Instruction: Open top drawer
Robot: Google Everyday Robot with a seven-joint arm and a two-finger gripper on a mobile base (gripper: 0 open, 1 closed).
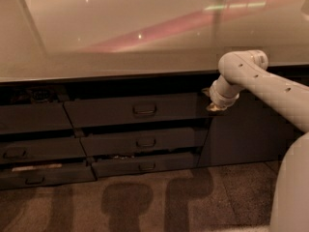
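End effector (pixel 213 106) sits just below the front edge of the surface (pixel 145 47), toward its right end, at the right-hand end of the top drawer (pixel 106 112). Most of it is hidden behind the white wrist, with only a small brassy tip showing. It is shut; cannot tell whether it is clamped on anything. Contact with the drawer front: cannot tell.

Arm (pixel 273 83): white, enters from the right and bends down at the elbow joint under the surface's front edge.

Top drawer: dark grey flat front, directly under the front edge of the surface, about mid-length. Bar handle (pixel 144 109) is central on the front, well to the left of the end effector. A dark gap runs above the front. How far out it stands: cannot tell.

Middle drawer (pixel 111 144) and bottom drawer (pixel 116 167) are stacked beneath it, each with a like handle. Further dark drawers (pixel 34 120) lie under the left end of the surface.

Cabinet door (pixel 241 137): dark, right of the drawer stack, beneath the arm.

Carpet (pixel 58 211) in the foreground shows soft upright shadows (pixel 186 197).
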